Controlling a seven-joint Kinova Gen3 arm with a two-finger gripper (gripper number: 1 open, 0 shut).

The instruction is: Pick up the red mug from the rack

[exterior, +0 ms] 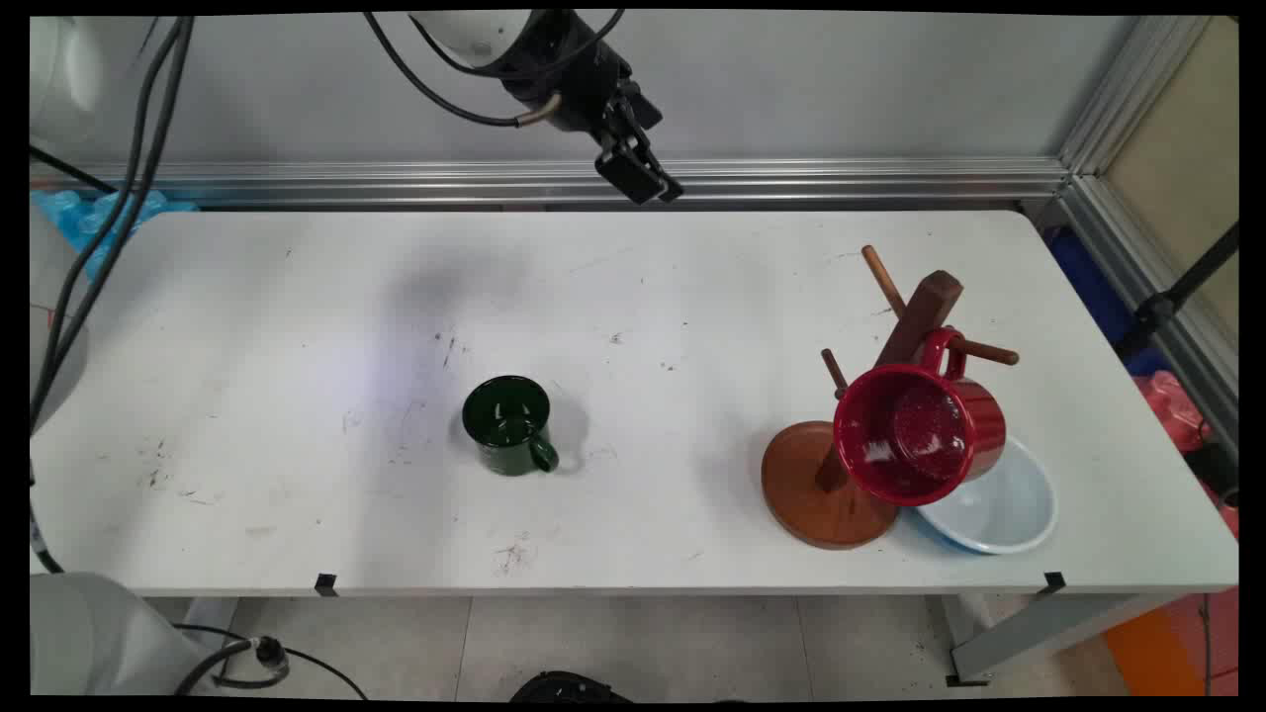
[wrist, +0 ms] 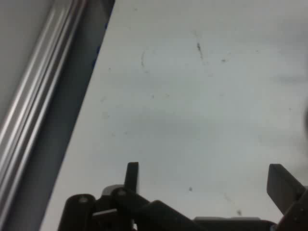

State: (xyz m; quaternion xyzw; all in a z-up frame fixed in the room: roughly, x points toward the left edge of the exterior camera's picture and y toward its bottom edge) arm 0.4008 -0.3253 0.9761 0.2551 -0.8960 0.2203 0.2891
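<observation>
My gripper (exterior: 641,183) hangs high over the table's far edge, near the wall rail, holding nothing. In the hand view its two fingers (wrist: 132,174) stand wide apart over bare white table, so my gripper (wrist: 204,180) is open. A dark green mug (exterior: 509,423) stands upright in the middle of the table, handle toward the front right, well below and in front of the gripper. At the right, a red mug (exterior: 915,431) hangs by its handle on a peg of a wooden mug tree (exterior: 915,321), its mouth facing the camera.
The mug tree's round wooden base (exterior: 806,489) sits beside a light blue bowl (exterior: 1004,509) near the front right. An aluminium rail (exterior: 841,178) runs along the wall behind the table. Black cables (exterior: 109,227) hang at the left.
</observation>
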